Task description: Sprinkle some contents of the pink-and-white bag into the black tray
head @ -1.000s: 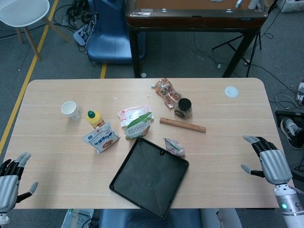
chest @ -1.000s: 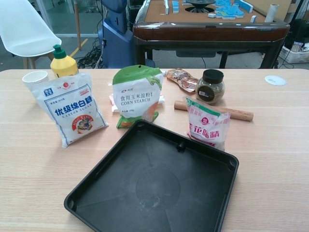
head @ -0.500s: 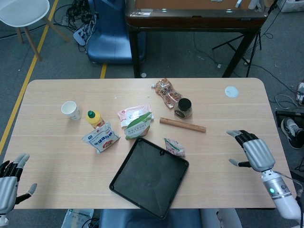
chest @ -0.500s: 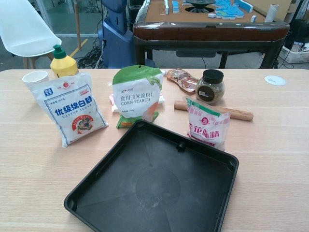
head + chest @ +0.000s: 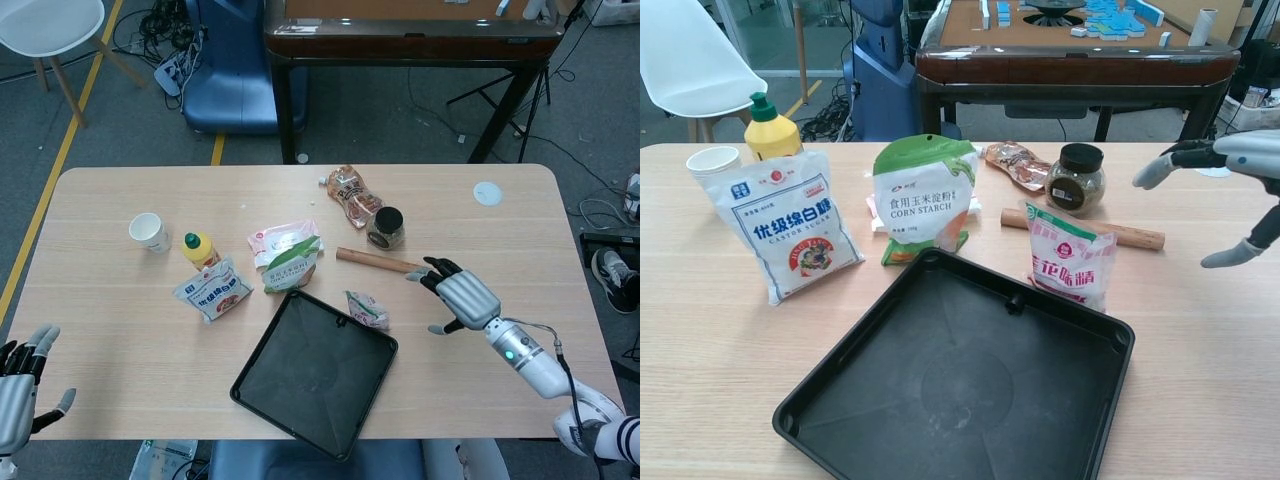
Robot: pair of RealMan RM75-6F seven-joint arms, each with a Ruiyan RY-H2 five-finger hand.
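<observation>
The pink-and-white bag [image 5: 367, 310] [image 5: 1071, 256] stands upright at the far right rim of the black tray [image 5: 314, 370] [image 5: 970, 384], which holds nothing. My right hand [image 5: 459, 297] [image 5: 1230, 185] hovers over the table to the right of the bag, fingers spread, holding nothing, a short gap from it. My left hand [image 5: 20, 385] stays at the front left table edge, fingers apart, far from everything; the chest view does not show it.
A wooden rolling pin [image 5: 384, 263] and a dark-lidded jar [image 5: 386, 227] lie just behind the bag. A corn starch bag [image 5: 925, 196], a sugar bag [image 5: 785, 233], a yellow bottle [image 5: 770, 130] and a paper cup [image 5: 149, 231] stand left of them. A snack packet [image 5: 352, 194] lies further back.
My right hand has travelled left and inward from the table's right edge toward the pink-and-white bag, entering the chest view. The left hand has barely shifted. No object has moved.
</observation>
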